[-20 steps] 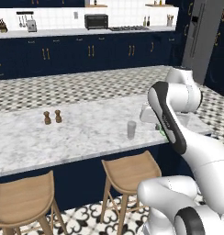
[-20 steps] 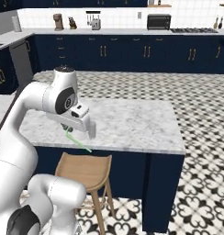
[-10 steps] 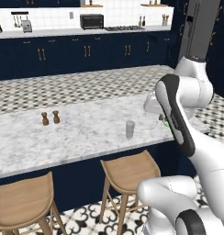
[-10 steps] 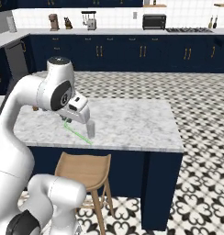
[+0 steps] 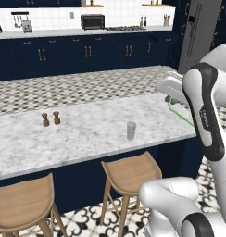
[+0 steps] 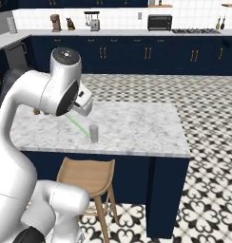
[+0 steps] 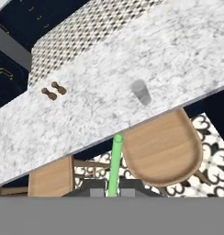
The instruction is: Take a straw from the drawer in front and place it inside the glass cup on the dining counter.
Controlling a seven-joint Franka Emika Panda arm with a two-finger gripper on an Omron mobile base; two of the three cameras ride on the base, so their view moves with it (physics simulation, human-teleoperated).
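The gripper (image 7: pixel 113 187) pinches the light green straw (image 7: pixel 115 161), whose long axis points toward the marble table (image 7: pixel 95 98); the glass cup (image 7: pixel 141 92) stands ahead, off to 1 side.

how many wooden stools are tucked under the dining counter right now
2: one stool sits below the glass cup, the other stool is to its left, below the shakers. More may be hidden.

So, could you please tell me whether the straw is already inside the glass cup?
Not yet. The straw is clamped in the shut pincer, apart from the glass cup, which stands upright and empty on the dining counter.
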